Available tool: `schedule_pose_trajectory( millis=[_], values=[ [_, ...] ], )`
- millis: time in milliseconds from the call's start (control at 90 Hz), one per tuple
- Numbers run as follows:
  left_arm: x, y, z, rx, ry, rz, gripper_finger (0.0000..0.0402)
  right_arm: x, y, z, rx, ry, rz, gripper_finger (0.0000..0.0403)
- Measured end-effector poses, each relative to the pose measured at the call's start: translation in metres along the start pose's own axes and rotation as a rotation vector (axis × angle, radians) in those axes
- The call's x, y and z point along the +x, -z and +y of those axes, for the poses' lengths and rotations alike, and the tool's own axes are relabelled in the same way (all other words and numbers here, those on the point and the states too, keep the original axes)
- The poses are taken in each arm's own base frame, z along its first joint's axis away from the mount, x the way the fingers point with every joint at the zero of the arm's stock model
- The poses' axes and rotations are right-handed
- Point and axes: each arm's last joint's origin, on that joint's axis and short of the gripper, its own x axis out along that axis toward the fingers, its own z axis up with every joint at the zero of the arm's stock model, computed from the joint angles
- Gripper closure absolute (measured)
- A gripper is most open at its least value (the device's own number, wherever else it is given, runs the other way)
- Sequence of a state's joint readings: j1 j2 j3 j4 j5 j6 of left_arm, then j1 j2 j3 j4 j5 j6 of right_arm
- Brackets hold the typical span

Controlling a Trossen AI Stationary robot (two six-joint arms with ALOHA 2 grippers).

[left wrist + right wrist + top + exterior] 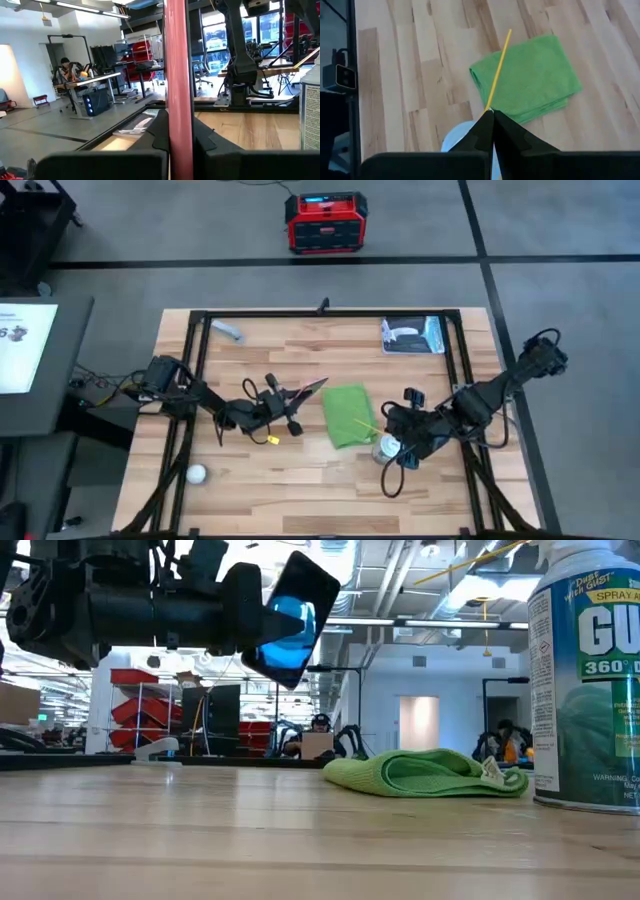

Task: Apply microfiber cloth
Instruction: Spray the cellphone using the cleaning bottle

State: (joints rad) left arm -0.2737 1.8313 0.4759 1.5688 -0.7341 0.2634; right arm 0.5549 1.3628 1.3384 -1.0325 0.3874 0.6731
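- Cloth [349, 416] lies folded on the table [300, 490], near its middle, between the two grippers; no gripper touches it, so wiping has not yet begun.
- Left gripper [296, 402] holds a phone [311, 389] lifted off the wood, just beside the cloth's left edge; the low view shows the phone [291, 619] tilted in the air, its blue screen lit, above and left of the cloth [425, 772].
- Left jaws are clamped on the phone's edge; in the left wrist view that edge fills the middle as a pink bar [178, 85] between the fingers.
- Right gripper [397, 447] sits over a spray can [388, 446] just right of the cloth's lower corner; the can stands upright on the table, tall at the right of the low view [588, 675].
- Right jaws are pressed together on nothing above the can's top, where a thin yellow straw [498, 70] points out over the cloth [527, 77].
- Progress, as I judge it: the phone is up and presented, the can is on the table, the cloth is untouched. The right arm must move away from the can, pick up the cloth and rub it on the screen.
- Elsewhere: a blue-and-white packet [412, 336] at the far right, a white ball [197, 474] at the near left, and a red box [324, 223] on the floor beyond.
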Motion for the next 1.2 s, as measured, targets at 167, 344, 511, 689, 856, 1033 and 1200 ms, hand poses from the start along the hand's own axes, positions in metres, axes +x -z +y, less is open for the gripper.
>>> schedule_pose_trajectory(
  millis=[167,344,511,689,856,1033,1200],
  values=[
    [0.000,0.000,0.000,-0.007,0.002,0.000,0.0400,0.000,0.000,0.000,0.001,-0.006,0.000,0.0403],
    [-0.004,-0.001,-0.005,-0.007,0.017,-0.002,0.0399,0.000,-0.001,0.002,0.007,-0.032,0.003,0.0403],
    [-0.010,-0.003,-0.010,0.004,0.001,0.007,0.0400,0.000,-0.001,0.002,0.007,-0.034,0.005,0.0403],
    [-0.011,-0.005,-0.014,0.011,0.010,0.000,0.0400,0.000,-0.001,0.002,0.007,-0.035,0.005,0.0403],
    [-0.004,-0.014,-0.020,0.027,0.000,-0.028,0.0400,0.000,0.000,0.002,0.014,-0.036,0.014,0.0403],
    [-0.001,-0.019,-0.025,0.036,0.004,-0.038,0.0400,-0.001,0.003,0.004,0.015,-0.046,0.024,0.0403],
    [-0.002,-0.017,-0.027,0.046,0.014,-0.028,0.0400,-0.001,0.003,0.004,0.014,-0.042,0.029,0.0403]
  ],
)
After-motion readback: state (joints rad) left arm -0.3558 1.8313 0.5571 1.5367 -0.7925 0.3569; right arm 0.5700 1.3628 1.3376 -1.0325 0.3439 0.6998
